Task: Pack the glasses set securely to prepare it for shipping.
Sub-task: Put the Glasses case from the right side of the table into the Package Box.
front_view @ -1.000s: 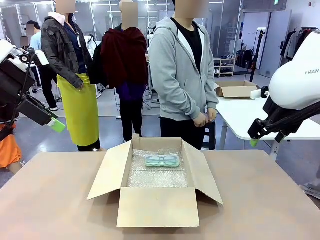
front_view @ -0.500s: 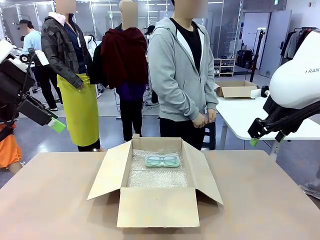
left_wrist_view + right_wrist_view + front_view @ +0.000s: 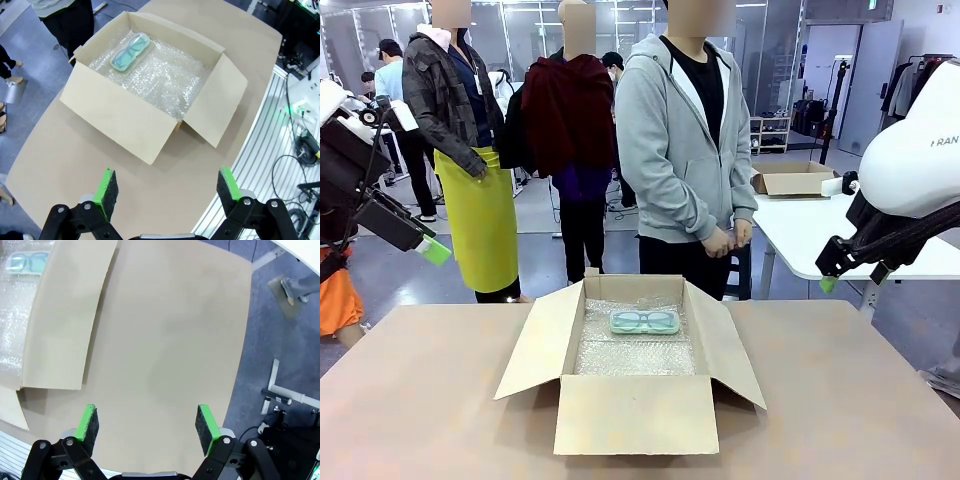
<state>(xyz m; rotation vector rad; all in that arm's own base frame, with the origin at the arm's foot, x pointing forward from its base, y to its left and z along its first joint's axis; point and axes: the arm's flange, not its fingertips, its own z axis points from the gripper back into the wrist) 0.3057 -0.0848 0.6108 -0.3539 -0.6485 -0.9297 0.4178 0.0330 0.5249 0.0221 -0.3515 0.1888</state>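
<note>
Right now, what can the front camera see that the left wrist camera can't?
Front view: the person's clasped hands, a second box on a white table behind, and the right gripper hanging open off to one side. Left wrist view: a look down between the left gripper's own wide-open pads, plus trailing cables. Both: the open cardboard box, its bubble wrap lining, and the mint-green case lying on it.

1. The box point(image 3: 632, 412) is matt brown cardboard.
2. The bubble wrap point(image 3: 632, 358) lining it is clear, glossy, bumpy plastic.
3. The mint-green case point(image 3: 645, 321) looks like smooth plastic.
4. The table point(image 3: 410, 400) is matt and smooth.
</note>
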